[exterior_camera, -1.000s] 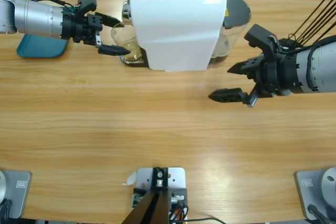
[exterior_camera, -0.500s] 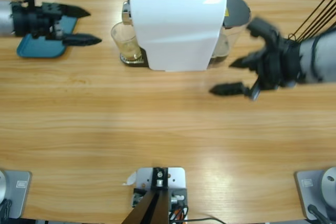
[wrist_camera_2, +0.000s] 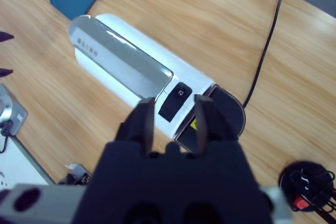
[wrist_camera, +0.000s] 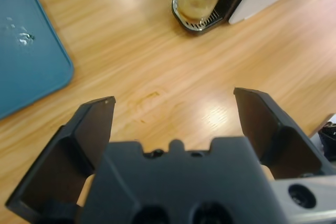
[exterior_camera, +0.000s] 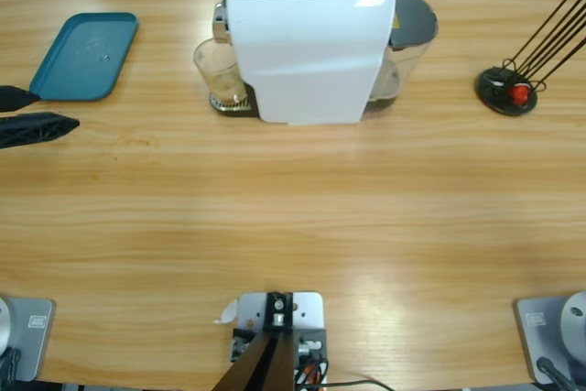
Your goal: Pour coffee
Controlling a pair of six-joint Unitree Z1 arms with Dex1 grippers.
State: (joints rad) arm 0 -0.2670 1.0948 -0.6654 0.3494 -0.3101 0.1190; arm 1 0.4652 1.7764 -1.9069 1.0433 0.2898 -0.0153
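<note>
- Counter [exterior_camera: 293,217]: long, wooden. Both arms had withdrawn from the middle within the last second; in the high view only the left end effector [exterior_camera: 27,114] remained, at the left edge.
- Coffee machine [exterior_camera: 307,43]: big, white, boxy, at the far middle of the counter, unmoved. The right wrist view looked down on it from high above.
- Tray [exterior_camera: 84,55]: teal, at the far left, bare now that the left arm no longer lay over it.
- Left end effector [wrist_camera: 173,124]: jaws spread wide, holding nothing, well apart from the glass.
- Right end effector [wrist_camera_2: 173,124]: gone from the high view; jaws narrow, a small gap between, holding nothing.
- Glass [exterior_camera: 220,72]: clear, upright on the machine's drip grate, released.
- Coffee [wrist_camera: 196,8]: only a pale tan look in the bottom of the glass. Judgement: the brew looked not yet started, with the right arm heading for the machine's top.
</note>
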